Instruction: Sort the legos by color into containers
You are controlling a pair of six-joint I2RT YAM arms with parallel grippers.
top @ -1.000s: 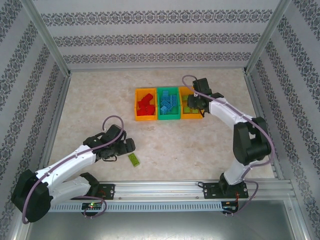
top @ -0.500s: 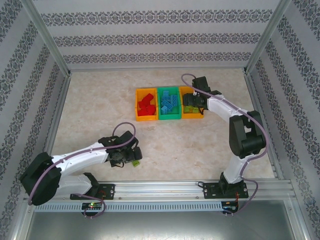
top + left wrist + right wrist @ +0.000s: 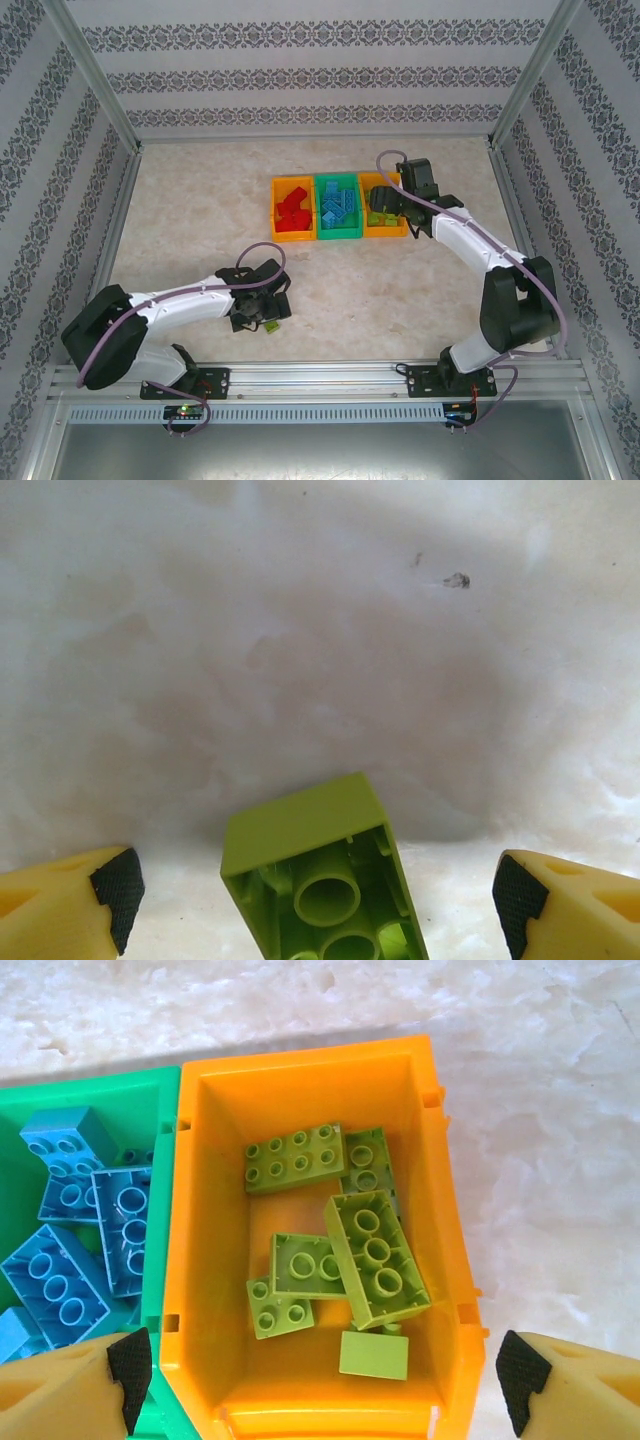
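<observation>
**Legos [image 3: 330, 1250] lie in three bins, one lime brick loose at the left**

On the near left of the table [image 3: 190, 210], the left gripper [image 3: 318, 900] stands wide open. A lime brick [image 3: 300, 825] lies between its black pads [image 3: 115, 890], hollow side up and touching neither. Further back, the three bins sit side by side in a row. The left orange bin [image 3: 292, 238] holds red bricks [image 3: 292, 212] and the green bin [image 3: 337, 237] holds blue bricks [image 3: 337, 205]. The right orange bin [image 3: 200, 1260] holds lime bricks [image 3: 292, 1158], some lying on others. The right gripper [image 3: 325, 1375] hangs over that bin with its jaws wide apart, holding nothing.
</observation>
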